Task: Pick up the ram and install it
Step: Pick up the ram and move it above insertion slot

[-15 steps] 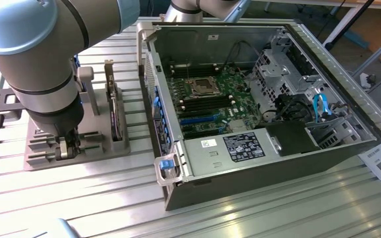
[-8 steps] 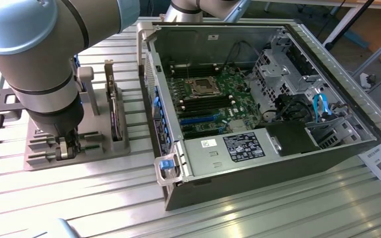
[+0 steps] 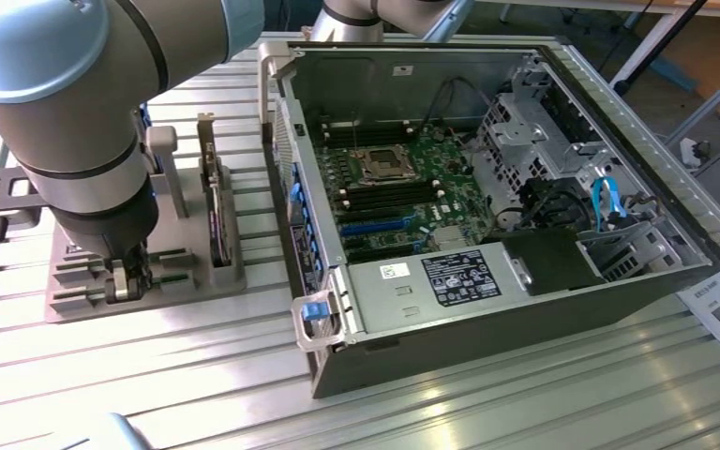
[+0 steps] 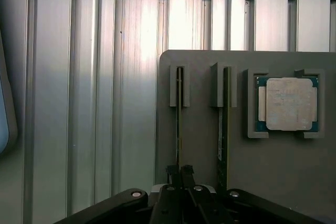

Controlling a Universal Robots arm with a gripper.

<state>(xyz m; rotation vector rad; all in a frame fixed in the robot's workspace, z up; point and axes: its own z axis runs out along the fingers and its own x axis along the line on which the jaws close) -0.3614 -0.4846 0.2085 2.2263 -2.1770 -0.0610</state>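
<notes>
Hand (image 4: pixel 179 171) clamps the near end of the ram (image 4: pixel 179 114).

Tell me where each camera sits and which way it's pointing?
Exterior view: high off the arm, looking down at the open computer case and grey holder; the arm's big joints show.
Wrist view: on the wrist, looking down past the gripper at the ram it grips.
Both share the holder and gripper.

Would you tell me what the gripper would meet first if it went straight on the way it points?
Likely the grey holder under the ram its fingers hold; depth is unclear.
</notes>
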